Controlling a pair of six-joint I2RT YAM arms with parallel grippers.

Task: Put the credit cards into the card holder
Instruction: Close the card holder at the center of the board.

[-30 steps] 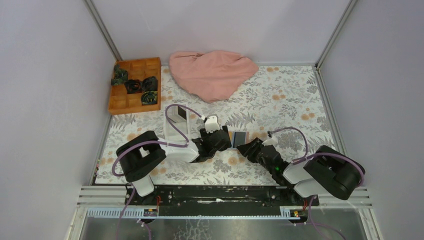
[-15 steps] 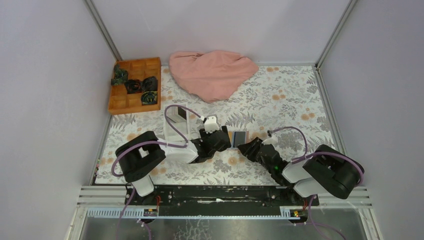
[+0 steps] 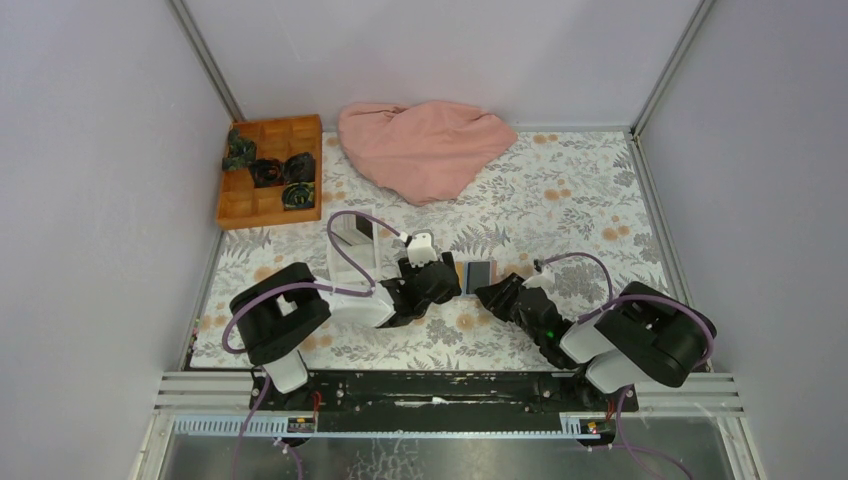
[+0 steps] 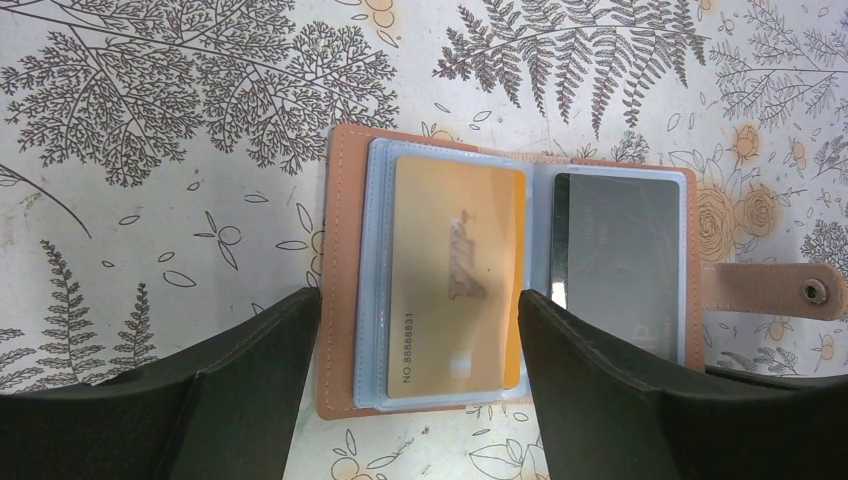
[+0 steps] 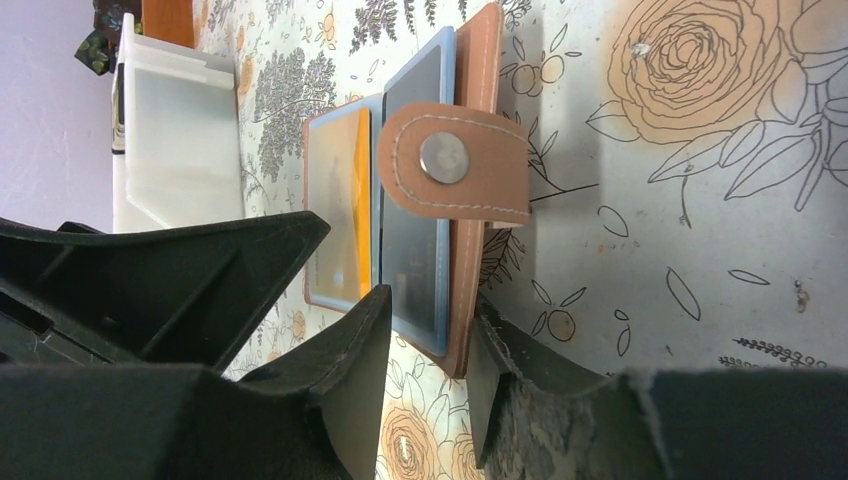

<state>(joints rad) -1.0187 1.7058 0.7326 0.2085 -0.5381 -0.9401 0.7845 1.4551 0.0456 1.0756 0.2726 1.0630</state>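
Card holder (image 4: 345, 250) is lying open on the table (image 3: 560, 200), sleeving an orange card (image 4: 458, 270) and a grey card (image 4: 615, 260). Left gripper (image 4: 415, 300) is straddling it, jaws wide apart, from 9 o'clock. Right gripper (image 5: 430, 330) is bracketing its 4 o'clock edge, and I cannot tell whether it is pinching.

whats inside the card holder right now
The open card holder shows two clear sleeves: an orange card in the left one and a dark grey card in the right. Anything in sleeves beneath these is covered, so I can't tell.
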